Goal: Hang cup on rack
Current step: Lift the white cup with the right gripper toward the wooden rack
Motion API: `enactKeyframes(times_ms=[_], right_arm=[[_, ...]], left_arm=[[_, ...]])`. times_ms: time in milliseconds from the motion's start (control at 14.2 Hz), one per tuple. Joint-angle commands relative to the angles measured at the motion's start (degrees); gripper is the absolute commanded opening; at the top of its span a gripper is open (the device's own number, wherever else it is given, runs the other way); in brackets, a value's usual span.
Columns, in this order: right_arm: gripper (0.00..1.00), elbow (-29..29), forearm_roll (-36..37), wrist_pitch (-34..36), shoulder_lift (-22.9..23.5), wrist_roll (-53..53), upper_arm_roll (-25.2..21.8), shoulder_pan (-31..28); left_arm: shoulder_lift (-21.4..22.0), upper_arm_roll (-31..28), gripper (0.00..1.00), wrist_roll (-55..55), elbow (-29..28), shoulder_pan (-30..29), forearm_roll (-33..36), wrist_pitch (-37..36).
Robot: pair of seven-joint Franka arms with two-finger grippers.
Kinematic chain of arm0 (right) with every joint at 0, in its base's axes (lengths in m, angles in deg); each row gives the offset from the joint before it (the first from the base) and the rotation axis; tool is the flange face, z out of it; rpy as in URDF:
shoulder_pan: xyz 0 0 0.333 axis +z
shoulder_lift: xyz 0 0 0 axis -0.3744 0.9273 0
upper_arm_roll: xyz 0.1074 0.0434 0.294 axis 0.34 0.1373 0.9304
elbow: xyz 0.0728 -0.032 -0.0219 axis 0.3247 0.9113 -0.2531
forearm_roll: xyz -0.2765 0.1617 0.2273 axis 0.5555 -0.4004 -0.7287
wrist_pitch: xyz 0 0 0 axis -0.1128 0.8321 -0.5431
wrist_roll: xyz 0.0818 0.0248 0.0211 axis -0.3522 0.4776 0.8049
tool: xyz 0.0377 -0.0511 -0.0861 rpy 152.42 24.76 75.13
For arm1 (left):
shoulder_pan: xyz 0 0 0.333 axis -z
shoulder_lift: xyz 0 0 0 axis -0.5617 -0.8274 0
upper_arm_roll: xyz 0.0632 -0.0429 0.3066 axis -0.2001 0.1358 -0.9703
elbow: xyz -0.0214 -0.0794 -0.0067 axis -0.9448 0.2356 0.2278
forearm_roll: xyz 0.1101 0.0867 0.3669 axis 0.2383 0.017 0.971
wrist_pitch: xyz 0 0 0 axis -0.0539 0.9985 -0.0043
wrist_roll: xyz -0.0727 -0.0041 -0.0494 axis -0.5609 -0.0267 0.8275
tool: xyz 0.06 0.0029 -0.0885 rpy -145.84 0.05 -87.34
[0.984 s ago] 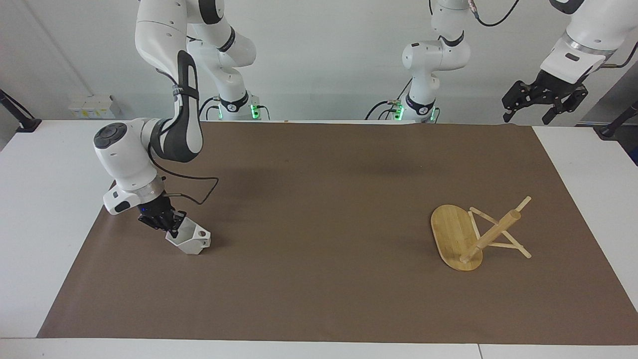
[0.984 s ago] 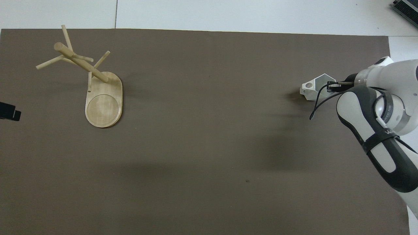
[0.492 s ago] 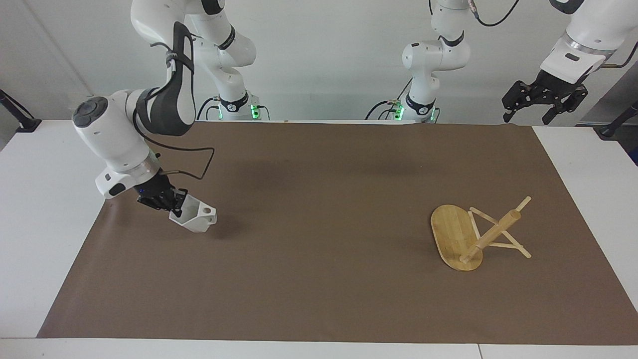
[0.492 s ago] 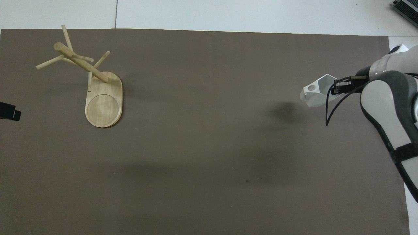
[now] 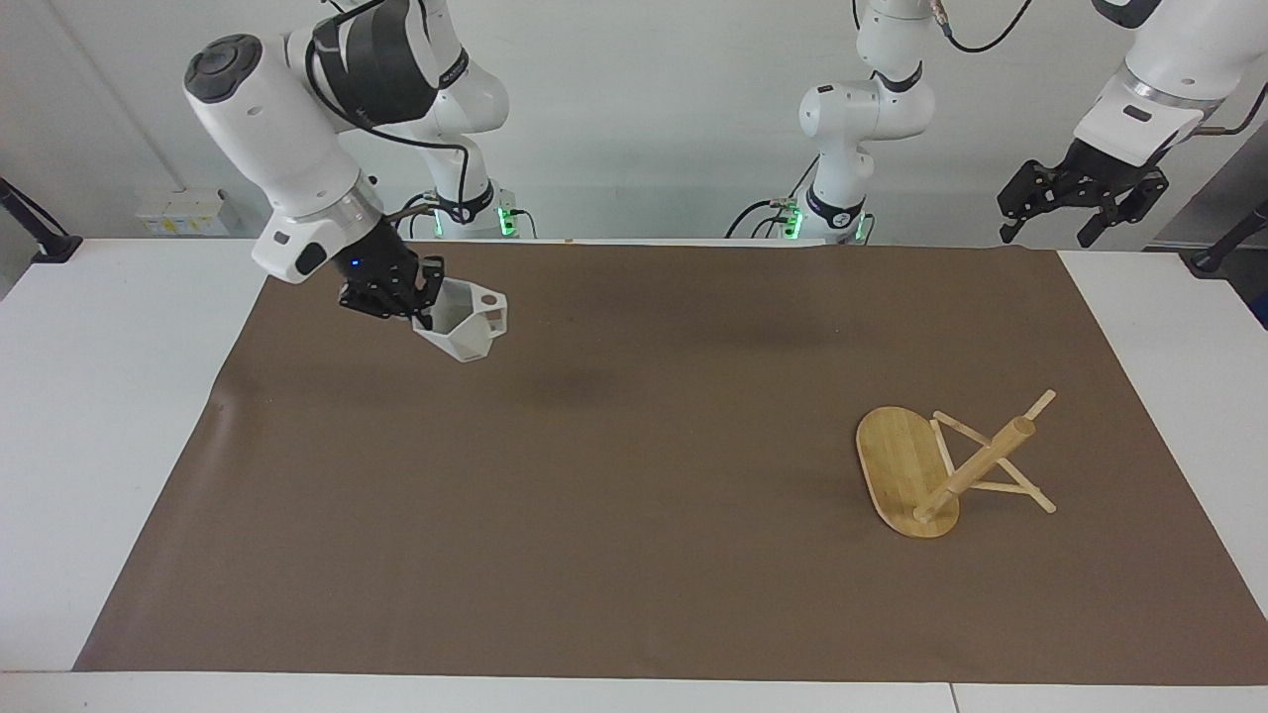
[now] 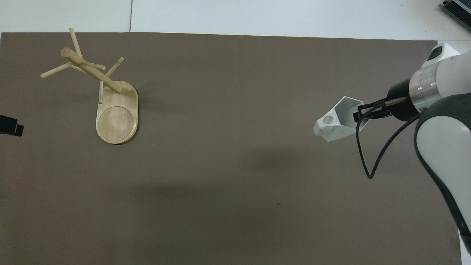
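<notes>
On the table (image 5: 119,416), under the brown mat (image 5: 634,555) that covers most of it, I find nothing in contact with the cup at present; it is airborne. The largest item in play is the right arm (image 5: 287,109), entering from its own end of the table, elbow high and forearm angled down toward the mat. Its wrist is pitched so that the right pincer (image 5: 421,302) points nearly straight down. That pincer is clenched on the cup's wall, one finger inside the mouth and one outside as far as I can make out.

The left arm (image 5: 1154,79) waits raised above its own corner of the table, its left pincer (image 5: 1052,233) released and carrying nothing.

The rack (image 5: 951,465) lies toward the left arm's end of the table, well apart from the cup. I note it is upright: the oval base lies flat on the mat and the post stands up with its pegs clear of the mat.

The cup (image 5: 464,322) hangs over the mat at the right arm's end, tilted, its handle with the round hole turned away from the pincer.

My judgement: the step in hand is the carry, with lifting done and hanging not yet begun. The next move calls for a long traverse across the table, then aligning the handle hole with a peg. The rack already stands upright; the idle arm does not need to right it first.
</notes>
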Motion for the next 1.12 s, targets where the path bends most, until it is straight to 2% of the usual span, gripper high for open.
enactKeyframes(times_ms=[0, 211, 562, 703, 914, 1054], right_arm=[[0.00, -1.6, -10.0, 2.0, -0.3, -4.6, 1.4, -0.7], [0.00, -2.2, -19.5, 0.9, -0.2, -5.7, 3.5, -0.6], [0.00, -1.2, -25.6, -12.5, -0.1, -15.7, 13.4, 0.0], [0.00, -0.9, -28.9, -14.8, 0.3, -16.9, 15.3, 0.2], [0.00, -0.9, -37.5, -15.6, 2.0, -16.3, 17.0, 0.2], [0.00, -0.9, -40.9, -18.7, 4.1, -14.3, 19.7, 0.2]], left_arm=[[1.6, -0.2, 1.00, -0.2, -1.7, -0.1, -0.8, -0.2], [1.6, -0.2, 1.00, -0.2, -1.6, -0.1, -0.8, -0.3], [1.6, -0.4, 1.00, -0.8, -1.6, -0.8, -0.8, -0.4], [1.7, -0.2, 1.00, -1.3, -1.6, -0.8, -0.8, -0.9], [1.9, -0.4, 1.00, -10.7, -1.7, -0.8, -1.7, -0.1], [1.9, -0.5, 1.00, -18.5, -1.7, -0.9, -5.4, 1.4]])
